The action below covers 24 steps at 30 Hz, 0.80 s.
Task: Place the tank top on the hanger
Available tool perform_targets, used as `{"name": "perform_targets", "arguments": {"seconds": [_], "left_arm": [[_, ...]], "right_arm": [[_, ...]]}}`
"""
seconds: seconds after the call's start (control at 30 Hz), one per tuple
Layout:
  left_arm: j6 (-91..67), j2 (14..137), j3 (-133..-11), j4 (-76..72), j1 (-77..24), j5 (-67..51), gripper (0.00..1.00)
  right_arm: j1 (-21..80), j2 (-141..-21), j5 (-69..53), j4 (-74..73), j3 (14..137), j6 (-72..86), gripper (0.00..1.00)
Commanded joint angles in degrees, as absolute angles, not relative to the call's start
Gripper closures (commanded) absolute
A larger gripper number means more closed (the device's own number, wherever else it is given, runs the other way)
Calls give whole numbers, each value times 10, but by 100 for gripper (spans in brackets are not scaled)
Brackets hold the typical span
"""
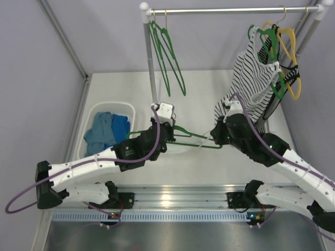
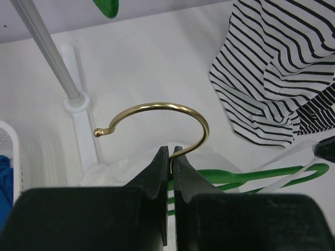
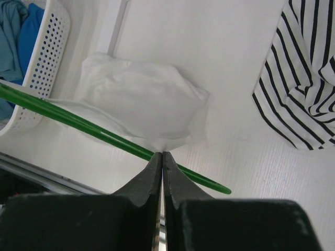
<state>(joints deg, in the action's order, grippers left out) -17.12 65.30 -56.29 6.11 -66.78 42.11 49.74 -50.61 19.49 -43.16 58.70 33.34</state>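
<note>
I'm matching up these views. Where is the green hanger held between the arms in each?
Top external: hanger at centre, just below middle.
Left wrist: gold hook centre, green bar lower right.
Right wrist: green bar slanting from left edge to lower centre.
Shared landmark: striped top, at right in all.

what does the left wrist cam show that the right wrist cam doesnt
Only the left wrist view: the left gripper shut on the gold metal hook of the thin green triangular hanger, and the grey metal rack pole.
Only the right wrist view: a near view of the right gripper, closed where the pulled-up edge of the thin white tank top meets the hanger's bar, plus that top's crumpled bulk.
Both: the green hanger, some white fabric, the black-and-white striped top, the white perforated basket and the blue clothes.
</note>
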Motion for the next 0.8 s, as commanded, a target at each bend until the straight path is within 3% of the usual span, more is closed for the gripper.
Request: {"name": "perform_targets", "arguments": {"seconds": [0.0,0.77], "left_arm": [[-142,638,-621,94,-686,477,100],[-24,729,-881,201,-724,563,100]], "right_arm": [[502,-519,221,-458,635,295,100],[502,-675,172,-502,979,204,100]]}}
